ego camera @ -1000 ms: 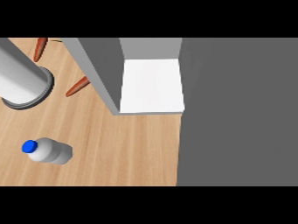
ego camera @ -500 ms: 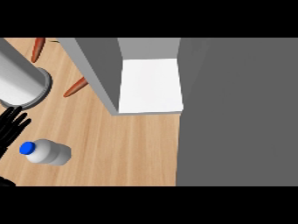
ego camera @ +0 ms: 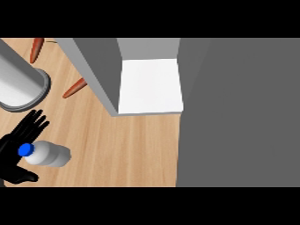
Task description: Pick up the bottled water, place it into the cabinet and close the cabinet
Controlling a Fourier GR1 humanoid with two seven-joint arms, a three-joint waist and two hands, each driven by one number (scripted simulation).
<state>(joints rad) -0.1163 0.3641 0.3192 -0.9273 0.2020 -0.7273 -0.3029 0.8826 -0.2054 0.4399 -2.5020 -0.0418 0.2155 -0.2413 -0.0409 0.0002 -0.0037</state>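
bottled water [ego camera: 48,154]: white, blue cap, lying on counter | left hand [ego camera: 9,147]: fingers spread, beside cap

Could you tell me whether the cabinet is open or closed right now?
Open: the cabinet shows its white interior shelf, no door covering it.

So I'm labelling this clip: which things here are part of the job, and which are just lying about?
Part of the job:
bottled water, lying on the counter
cabinet, open
left robot hand, open beside the bottle's blue cap

Just lying about:
grey cylinder
two orange-brown sticks
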